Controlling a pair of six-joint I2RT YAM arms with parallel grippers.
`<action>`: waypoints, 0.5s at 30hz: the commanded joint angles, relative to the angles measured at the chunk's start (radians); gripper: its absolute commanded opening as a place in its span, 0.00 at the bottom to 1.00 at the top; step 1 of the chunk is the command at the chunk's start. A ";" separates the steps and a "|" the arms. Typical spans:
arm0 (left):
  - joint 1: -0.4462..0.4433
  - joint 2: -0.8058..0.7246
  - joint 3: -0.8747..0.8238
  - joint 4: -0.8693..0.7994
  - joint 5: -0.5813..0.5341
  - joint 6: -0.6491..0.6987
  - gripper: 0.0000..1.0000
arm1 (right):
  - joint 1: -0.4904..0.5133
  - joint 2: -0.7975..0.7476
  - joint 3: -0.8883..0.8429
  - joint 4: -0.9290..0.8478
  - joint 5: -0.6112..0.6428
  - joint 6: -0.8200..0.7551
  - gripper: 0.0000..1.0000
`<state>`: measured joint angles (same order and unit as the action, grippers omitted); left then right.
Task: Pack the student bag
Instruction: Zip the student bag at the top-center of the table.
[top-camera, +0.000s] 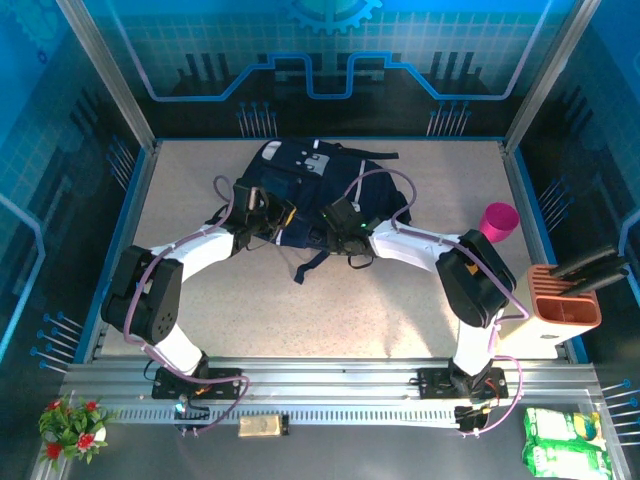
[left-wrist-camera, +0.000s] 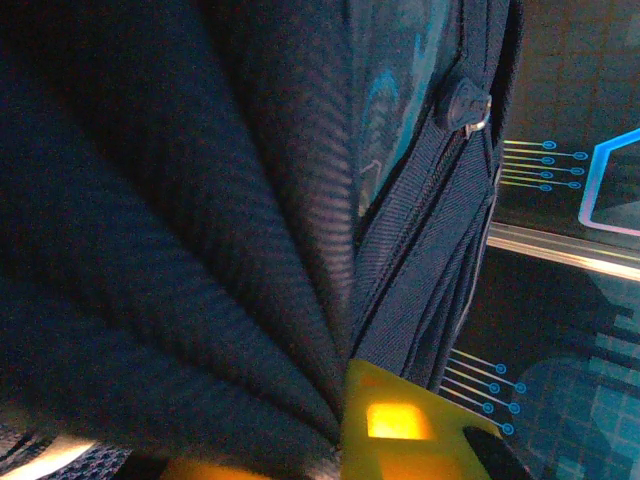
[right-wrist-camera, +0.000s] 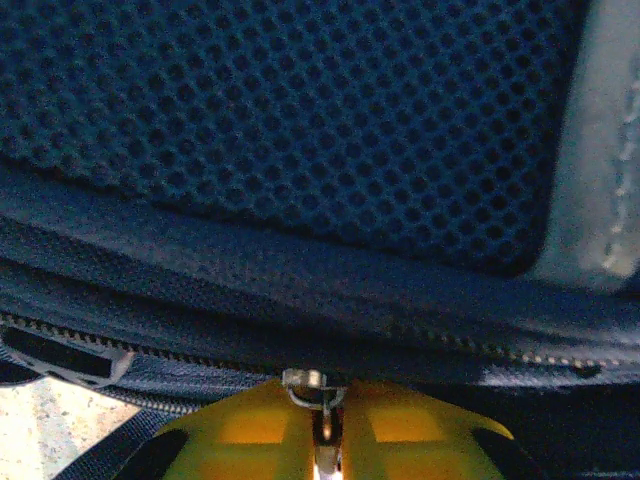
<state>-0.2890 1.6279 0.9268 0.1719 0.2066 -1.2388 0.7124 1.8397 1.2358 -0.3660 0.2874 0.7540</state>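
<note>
Student bag (top-camera: 300, 175) lies flat on the speckled table (top-camera: 300, 320), far-centre, grey-white patch facing up and toward the far wall. One dark strap (top-camera: 305, 265) trails off its near edge onto the bare tabletop. Both arms reach in from the near rail and meet the bag's near side: left gripper (top-camera: 262, 215) at its left portion, right gripper (top-camera: 342, 222) at its right portion, the two near each other. In the left wrist view, navy ribbed fabric is bunched into folds that converge and vanish between the yellow fingers (left-wrist-camera: 400, 430), which are narrow and pinching a gather of the bag. A dark zipper slider (left-wrist-camera: 465, 105) sits higher up on a webbed seam, apart from the fingers. In the right wrist view, mesh panel above and the zipper track running across. The metal zipper pull (right-wrist-camera: 315, 388) hangs down into the slit between the two yellow fingers (right-wrist-camera: 250, 430), which are drawn nearly together on it. Pink cup (top-camera: 499, 219) stands at the right side of the table, well apart from the bag. An orange holder (top-camera: 562, 310) with dark handles sits at the near right corner.
</note>
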 joint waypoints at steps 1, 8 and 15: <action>0.024 -0.045 0.037 0.025 0.024 0.044 0.00 | -0.013 -0.022 -0.023 -0.011 0.065 0.000 0.07; 0.084 -0.029 0.026 -0.002 0.028 0.086 0.00 | -0.081 -0.139 -0.163 -0.038 0.216 -0.051 0.02; 0.134 0.076 0.084 -0.003 0.128 0.148 0.00 | -0.118 -0.187 -0.138 -0.021 0.215 -0.186 0.00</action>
<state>-0.2108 1.6680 0.9508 0.1612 0.3325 -1.1706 0.6243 1.6787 1.0794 -0.3367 0.4015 0.6487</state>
